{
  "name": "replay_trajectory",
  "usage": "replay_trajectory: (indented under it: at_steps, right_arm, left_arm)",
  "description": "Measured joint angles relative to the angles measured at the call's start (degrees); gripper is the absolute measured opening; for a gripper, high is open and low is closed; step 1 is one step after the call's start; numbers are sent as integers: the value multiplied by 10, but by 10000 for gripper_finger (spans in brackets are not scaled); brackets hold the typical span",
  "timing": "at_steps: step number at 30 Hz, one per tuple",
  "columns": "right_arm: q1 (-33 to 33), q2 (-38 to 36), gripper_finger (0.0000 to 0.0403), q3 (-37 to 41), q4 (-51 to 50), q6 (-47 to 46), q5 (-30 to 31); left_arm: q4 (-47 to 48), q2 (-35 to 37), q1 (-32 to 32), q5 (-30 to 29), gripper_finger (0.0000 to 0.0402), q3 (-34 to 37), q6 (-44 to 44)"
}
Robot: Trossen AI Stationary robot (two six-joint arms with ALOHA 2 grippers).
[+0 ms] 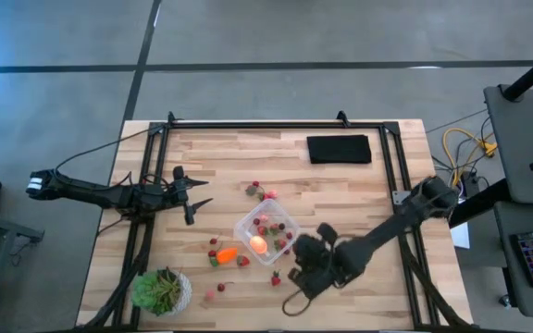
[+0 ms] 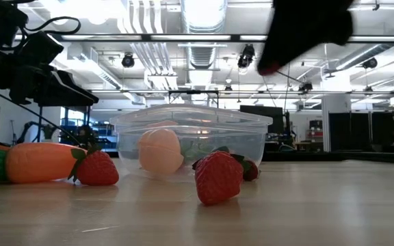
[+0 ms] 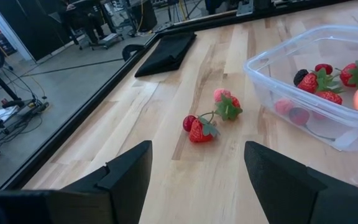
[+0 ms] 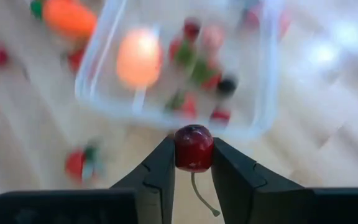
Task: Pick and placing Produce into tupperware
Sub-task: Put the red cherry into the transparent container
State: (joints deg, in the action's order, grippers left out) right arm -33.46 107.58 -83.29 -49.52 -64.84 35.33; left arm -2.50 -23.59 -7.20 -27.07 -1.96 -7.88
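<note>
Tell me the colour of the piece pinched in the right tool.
Dark red, cherry-like piece with a thin stem, shown best in the right wrist view.

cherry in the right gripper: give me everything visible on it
The cherry is a small, round, dark red, glossy piece with a thin pale stem curling out from it between the fingers. The right gripper is shut on it, one dark fingertip pressed to each side, carrying it clear of the table. It hangs just outside the near wall of the tupperware, not yet over the opening. Nothing but the two fingertips touches it. Whether it is plastic or rubber cannot be told.
</note>
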Motion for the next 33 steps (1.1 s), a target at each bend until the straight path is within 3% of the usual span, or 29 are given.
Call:
replay_trajectory:
  at_steps: [3, 6, 12, 21, 27, 33]
  right_arm:
    - [41, -22, 89, 0, 19, 62, 7]
    - [90, -29, 99, 0, 60, 146, -24]
    - [181, -10, 130, 0, 139, 235, -177]
    - [191, 0, 199, 1, 131, 258, -235]
    - [130, 0, 211, 1, 69, 265, -190]
    - [50, -1, 208, 26, 18, 98, -87]
  left_arm:
    - [0, 0, 0, 0, 242, 0, 0]
    - [0, 0, 0, 0, 242, 0, 0]
    - [0, 0, 0, 0, 242, 0, 0]
    - [0, 0, 0, 0, 242, 0, 0]
    - [0, 0, 0, 0, 242, 0, 0]
    - [0, 0, 0, 0, 242, 0, 0]
